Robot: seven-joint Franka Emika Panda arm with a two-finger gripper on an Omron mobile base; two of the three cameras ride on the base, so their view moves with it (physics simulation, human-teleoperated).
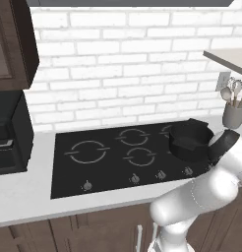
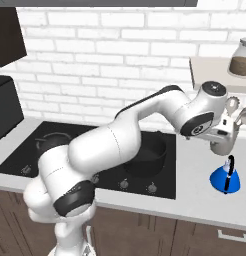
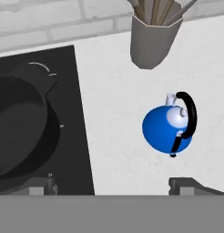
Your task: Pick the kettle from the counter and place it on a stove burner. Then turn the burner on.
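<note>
Counter (image 3: 114, 82) holds kettle (image 3: 167, 128) below gripper (image 3: 118, 185), jaws wide apart, empty

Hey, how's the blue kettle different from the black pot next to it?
The kettle is small, round and bright blue; the pot is wide, black and much larger. The kettle sits on the counter, the pot on the cooktop. Both stand upright, untouched by the gripper.

One blue kettle (image 3: 167, 129), one black pot (image 1: 191, 140) and one grey utensil holder (image 3: 155, 38) are present. The cooktop (image 1: 74, 172) carries five control knobs along its front edge. One jar (image 2: 243, 59) stands on a shelf.
</note>
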